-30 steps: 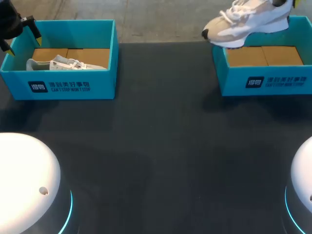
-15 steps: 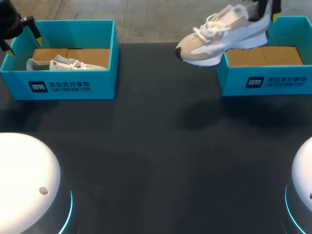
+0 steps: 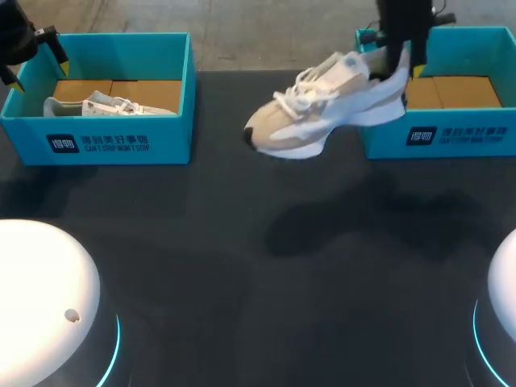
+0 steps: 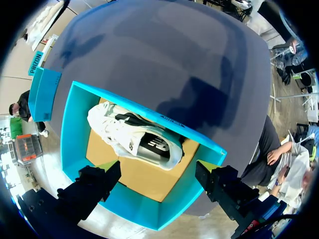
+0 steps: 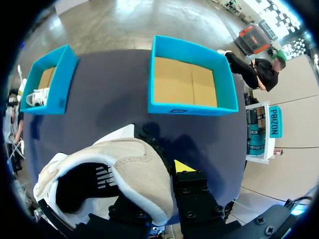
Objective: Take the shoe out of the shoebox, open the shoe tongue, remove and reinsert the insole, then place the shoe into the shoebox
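Note:
A beige and white sneaker [image 3: 322,105] hangs in the air over the table, just left of the right teal shoebox [image 3: 451,137], toe pointing left. My right gripper [image 3: 403,60] is shut on its heel collar from above. In the right wrist view the sneaker's heel [image 5: 129,169] fills the space at my right gripper [image 5: 169,179], one yellow fingertip [image 5: 182,166] outside it, and the right shoebox [image 5: 192,82] shows only its cardboard floor. My left gripper [image 4: 157,169] hovers open above the left shoebox [image 4: 70,129], where a white shoe [image 4: 134,139] lies.
The left shoebox [image 3: 121,143] stands at the back left with the white shoe [image 3: 105,105] inside. Two white robot bases [image 3: 40,298] [image 3: 504,306] sit at the near corners. Dark table surface [image 3: 266,266] stretches between the boxes.
My right arm has carried the sneaker out of the right shoebox, leftward over the table. My left arm has not moved.

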Available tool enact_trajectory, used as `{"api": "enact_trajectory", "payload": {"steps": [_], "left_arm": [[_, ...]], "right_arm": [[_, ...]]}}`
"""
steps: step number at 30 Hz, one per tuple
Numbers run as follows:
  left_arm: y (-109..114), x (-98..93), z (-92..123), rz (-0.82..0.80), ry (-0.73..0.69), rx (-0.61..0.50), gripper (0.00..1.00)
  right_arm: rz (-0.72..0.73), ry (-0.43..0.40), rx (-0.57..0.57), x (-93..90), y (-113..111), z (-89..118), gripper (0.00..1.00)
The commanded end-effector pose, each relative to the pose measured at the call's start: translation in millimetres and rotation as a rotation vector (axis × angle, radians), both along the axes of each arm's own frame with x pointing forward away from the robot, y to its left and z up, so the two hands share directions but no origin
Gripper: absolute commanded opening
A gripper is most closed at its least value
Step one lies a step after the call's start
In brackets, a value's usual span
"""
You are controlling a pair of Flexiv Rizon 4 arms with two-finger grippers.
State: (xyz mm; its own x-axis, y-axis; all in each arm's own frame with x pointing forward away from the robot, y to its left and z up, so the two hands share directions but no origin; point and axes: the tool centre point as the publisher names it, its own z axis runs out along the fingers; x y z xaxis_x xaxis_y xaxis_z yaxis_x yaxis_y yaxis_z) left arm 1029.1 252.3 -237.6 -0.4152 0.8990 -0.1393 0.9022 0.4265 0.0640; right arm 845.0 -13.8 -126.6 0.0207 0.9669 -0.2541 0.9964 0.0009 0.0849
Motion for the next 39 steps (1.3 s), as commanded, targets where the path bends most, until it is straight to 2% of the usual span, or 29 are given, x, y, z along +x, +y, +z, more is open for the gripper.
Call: {"api": "enact_trajectory", "payload": {"steps": [1,9,17,27,39], "left_arm": [[0,0.8,0,-0.001,0.002,0.001,1.00],[0,0.8,0,-0.001,0.002,0.001,1.00],[0,0.8,0,-0.001,0.002,0.001,1.00],[0,0.8,0,-0.001,0.002,0.001,1.00],[0,0.8,0,-0.001,0.002,0.001,1.00]], "right_arm": [[0.003,-0.043,-0.018,-19.9,18,-5,0.00],[0.017,-0.062,-0.052,-50.5,55,-10,0.00],[0.046,-0.069,-0.084,-70.6,76,-23,0.00],[0.018,-0.112,-0.083,-75.6,84,-51,0.00],[0.024,-0.114,-0.089,-74.3,84,-103,0.00]]}}
